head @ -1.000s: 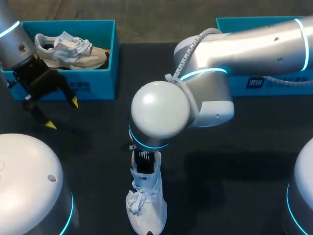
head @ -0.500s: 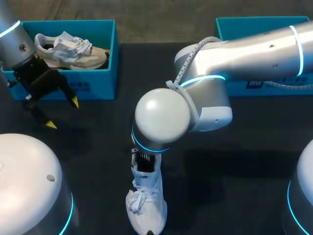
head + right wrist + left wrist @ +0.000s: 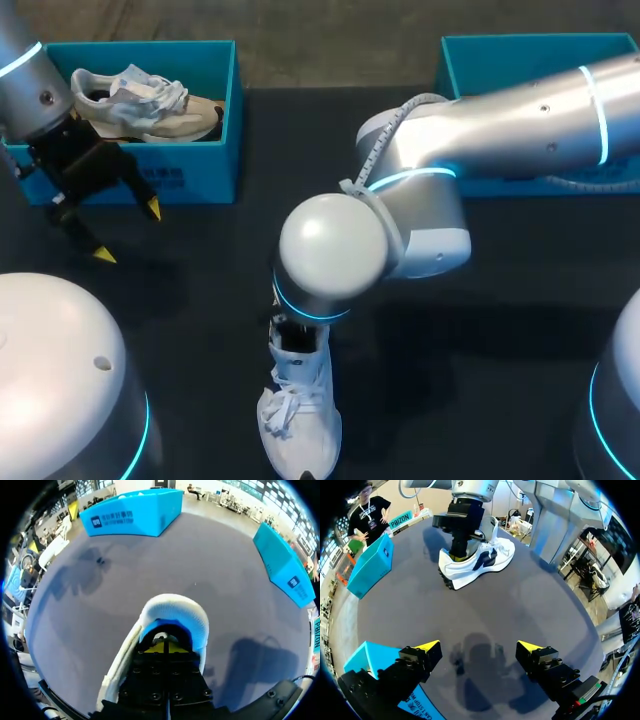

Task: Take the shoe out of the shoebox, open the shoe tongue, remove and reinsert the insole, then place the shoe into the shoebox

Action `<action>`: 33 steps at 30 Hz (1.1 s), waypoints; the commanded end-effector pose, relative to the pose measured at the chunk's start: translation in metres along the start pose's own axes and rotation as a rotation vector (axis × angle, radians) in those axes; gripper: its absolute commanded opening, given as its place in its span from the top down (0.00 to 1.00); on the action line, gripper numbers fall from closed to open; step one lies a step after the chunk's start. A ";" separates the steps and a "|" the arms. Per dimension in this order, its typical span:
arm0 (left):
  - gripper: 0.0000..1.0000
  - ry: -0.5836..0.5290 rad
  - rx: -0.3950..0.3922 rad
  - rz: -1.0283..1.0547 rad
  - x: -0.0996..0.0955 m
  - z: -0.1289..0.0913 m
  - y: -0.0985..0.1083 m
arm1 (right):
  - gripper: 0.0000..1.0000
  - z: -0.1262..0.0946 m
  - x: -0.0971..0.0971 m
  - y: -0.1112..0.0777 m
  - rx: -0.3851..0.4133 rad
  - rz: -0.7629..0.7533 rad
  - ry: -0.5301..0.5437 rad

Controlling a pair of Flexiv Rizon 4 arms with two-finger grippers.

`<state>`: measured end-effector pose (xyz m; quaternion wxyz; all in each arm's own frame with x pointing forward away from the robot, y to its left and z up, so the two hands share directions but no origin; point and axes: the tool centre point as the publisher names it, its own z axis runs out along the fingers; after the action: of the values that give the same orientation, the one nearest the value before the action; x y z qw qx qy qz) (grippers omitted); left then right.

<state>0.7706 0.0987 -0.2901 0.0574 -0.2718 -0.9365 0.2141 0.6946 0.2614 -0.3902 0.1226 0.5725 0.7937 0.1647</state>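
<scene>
Shoe: the white shoe [image 3: 298, 415] stands on its sole on the dark counter [image 3: 190, 310], nearest to me, toe towards me and laces loose. It is outside both boxes and well apart from them.
Right fingers: my right arm [image 3: 520, 110] comes in from the right and bends down over the heel end. The right fingers [image 3: 160, 647] are pressed together, with their yellow tips down inside the shoe's opening, just ahead of the padded heel collar. I cannot tell whether they are pinching the insole.
Left fingers: further out on my left, the left fingers [image 3: 429, 646] are spread wide and hold nothing. They hang above bare counter just in front of the left shoebox. Seen from that wrist, the shoe lies well ahead of them.
Left shoebox: the blue left shoebox [image 3: 190, 170] sits at the far left of the counter. A second shoe [image 3: 140, 100], pale with a tan sole, lies inside it on its side.
Right shoebox: the blue right shoebox [image 3: 500, 45] sits at the far right, partly hidden behind my right arm. I cannot see into it.
</scene>
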 end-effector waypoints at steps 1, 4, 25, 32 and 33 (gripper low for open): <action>0.00 0.001 -0.003 0.000 0.000 -0.001 0.000 | 1.00 0.012 0.008 -0.012 -0.008 0.058 -0.005; 0.00 0.001 -0.003 0.000 0.000 -0.001 0.000 | 1.00 0.015 0.007 -0.018 0.017 0.064 -0.005; 0.00 0.001 -0.003 0.000 0.000 -0.001 0.000 | 1.00 -0.027 0.009 -0.020 0.000 0.058 -0.081; 0.00 0.001 -0.003 0.000 0.000 -0.001 0.000 | 1.00 -0.024 0.008 0.004 -0.068 0.039 -0.087; 0.00 0.001 -0.003 0.000 0.000 -0.001 0.000 | 1.00 -0.023 0.007 0.006 -0.069 0.039 -0.086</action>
<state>0.7706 0.0988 -0.2901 0.0574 -0.2719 -0.9365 0.2141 0.6930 0.2627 -0.3603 0.1558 0.5734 0.7903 0.1493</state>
